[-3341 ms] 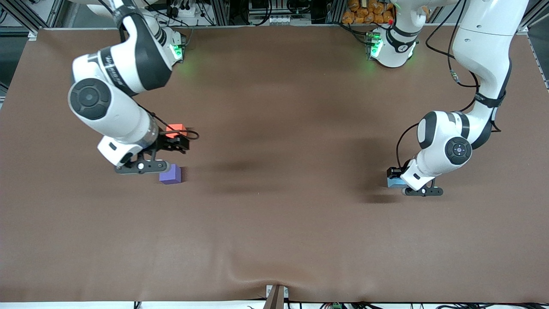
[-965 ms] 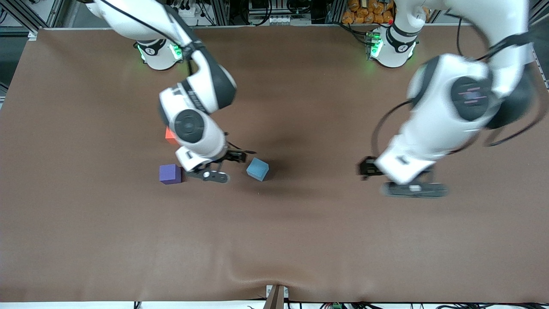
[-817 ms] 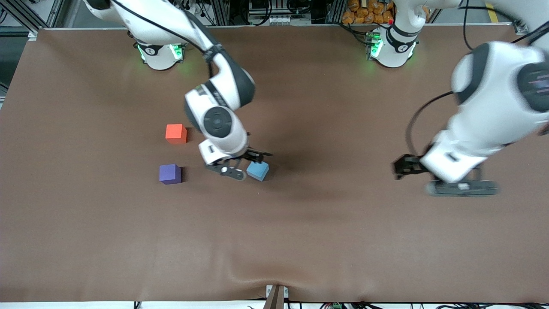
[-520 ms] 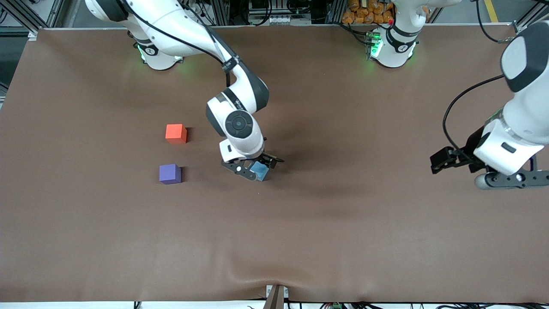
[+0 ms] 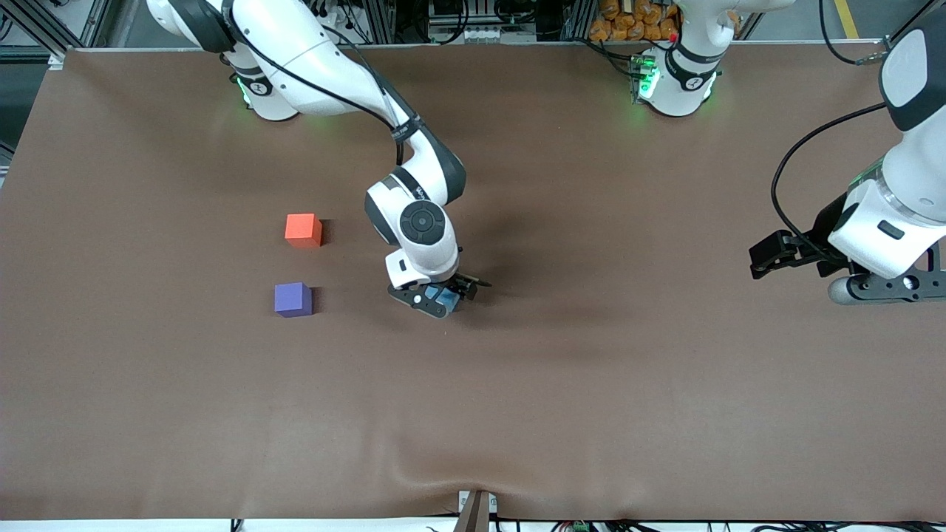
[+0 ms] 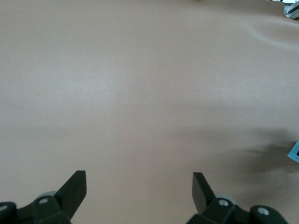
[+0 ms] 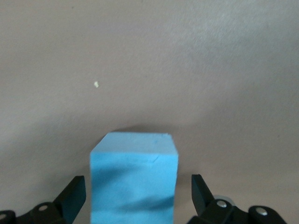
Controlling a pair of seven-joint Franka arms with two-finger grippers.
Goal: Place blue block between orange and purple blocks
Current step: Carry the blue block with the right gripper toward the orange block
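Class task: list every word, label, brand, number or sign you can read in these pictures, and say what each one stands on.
None can be read.
The light sky-blue matte cube, bright orange-red matte cube and violet-purple matte cube: plain faces, no print.
Dark band on the right arm: lettering too small to read.
Brown table cover: no marks.

Block, arm and table colours

The blue block (image 7: 134,179) between the right gripper (image 7: 138,198)'s black fingers (image 7: 74,193) is plain light sky-blue; toward the right arm's end from that gripper, the orange block (image 5: 303,230) is orange-red, the purple block (image 5: 293,299) violet; the table (image 5: 591,384) is matte brown; both arms white with black joints.
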